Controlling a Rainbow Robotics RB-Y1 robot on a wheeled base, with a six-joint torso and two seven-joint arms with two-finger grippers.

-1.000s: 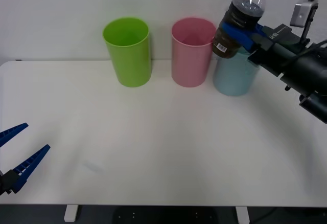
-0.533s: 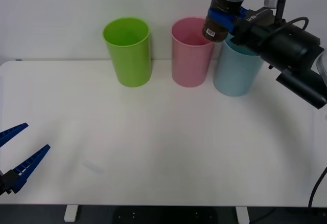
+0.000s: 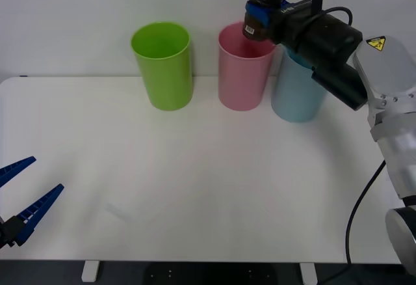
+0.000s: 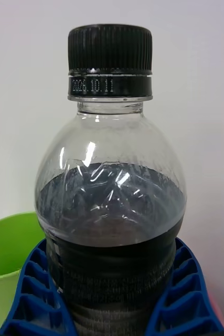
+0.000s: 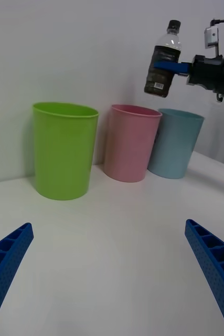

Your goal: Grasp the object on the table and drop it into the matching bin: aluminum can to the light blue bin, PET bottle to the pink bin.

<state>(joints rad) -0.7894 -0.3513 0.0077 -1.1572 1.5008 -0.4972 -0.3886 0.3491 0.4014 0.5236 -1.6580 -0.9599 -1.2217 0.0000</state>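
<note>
While it hangs in the air above the pink bin's [image 3: 245, 67] rim, the bottle [image 3: 262, 8] is upright with a slight tilt, clamped round its lower body by the right gripper [image 3: 268, 15], whose blue fingers [image 4: 30, 294] press against both sides of the dark, label-wrapped part. From the front it sits over the bin's right half; the left wrist view suggests it may be a little toward the blue bin [image 3: 298, 90], so I cannot say it is centred over the mouth.

Judging by the clear shoulder above the dark label, the bottle is empty, so light for its size. Its wall is thin, smooth plastic that would give under a hard squeeze, and the ribbed band low on the body, where it is held now, looks like the firmest place to hold; the neck and black cap [image 4: 109, 50] would be narrower and easier to lose. It is not fragile, so a short drop should do no harm.

Counted: one bottle, three bins, being one green bin [image 3: 162, 66], one pink and one blue, in a row along the far edge of the table [image 3: 195, 187]. Two grippers: the right at work, the left gripper [image 3: 23, 197] parked near the front left corner, its fingers spread wide and holding nothing.
</note>
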